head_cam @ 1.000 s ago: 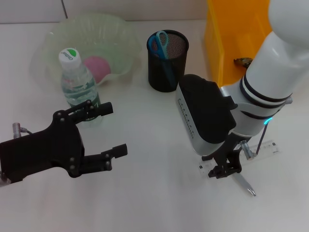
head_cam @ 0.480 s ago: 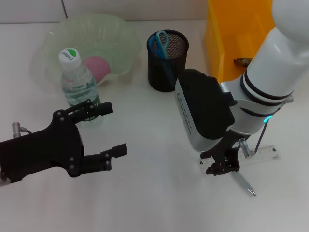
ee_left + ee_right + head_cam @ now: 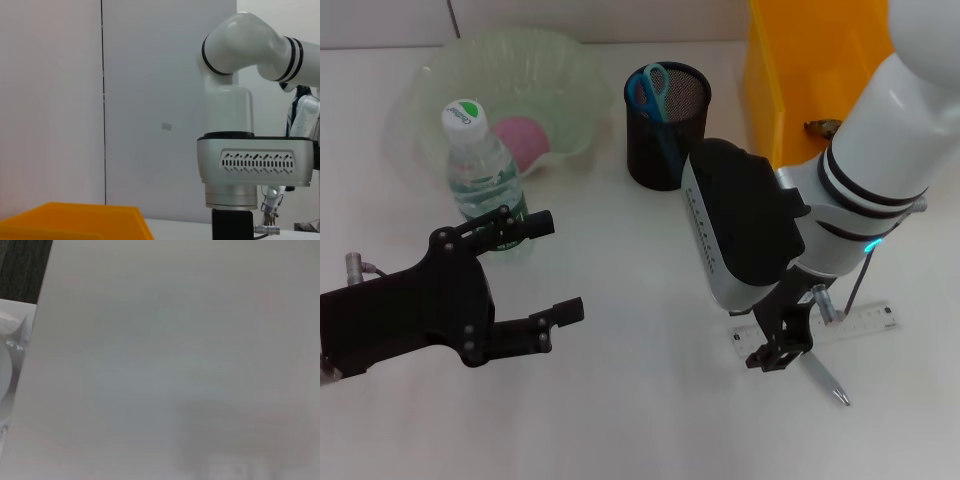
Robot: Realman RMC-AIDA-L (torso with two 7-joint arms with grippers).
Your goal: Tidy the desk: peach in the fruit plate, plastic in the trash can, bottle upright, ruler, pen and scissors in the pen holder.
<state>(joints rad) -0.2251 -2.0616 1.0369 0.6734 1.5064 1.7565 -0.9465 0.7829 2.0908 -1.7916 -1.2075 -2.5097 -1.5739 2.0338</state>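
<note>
On the white desk (image 3: 640,420), with the black pen holder (image 3: 667,127) as landmark: the yellow trash can (image 3: 800,70) just right of it has something small and dark inside that could be the plastic, the fruit plate (image 3: 500,95) to its left holds the peach (image 3: 523,138), the bottle (image 3: 480,178) stands upright in front of that plate, and the scissors (image 3: 648,88) sit in the holder, so I'd judge only ruler and pen left. The ruler (image 3: 855,324) lies flat well in front-right of the holder, long axis roughly left-right with its right end tipped slightly away from the robot, and the pen (image 3: 823,378) lies just in front of it, running diagonally with its tip toward the near right. Right tool (image 3: 782,345) is down at the ruler's left end, can't tell how wide its fingers are or whether it has hold of anything; left tool (image 3: 535,275) hangs front-left of the holder, fingers spread, holding nothing.
</note>
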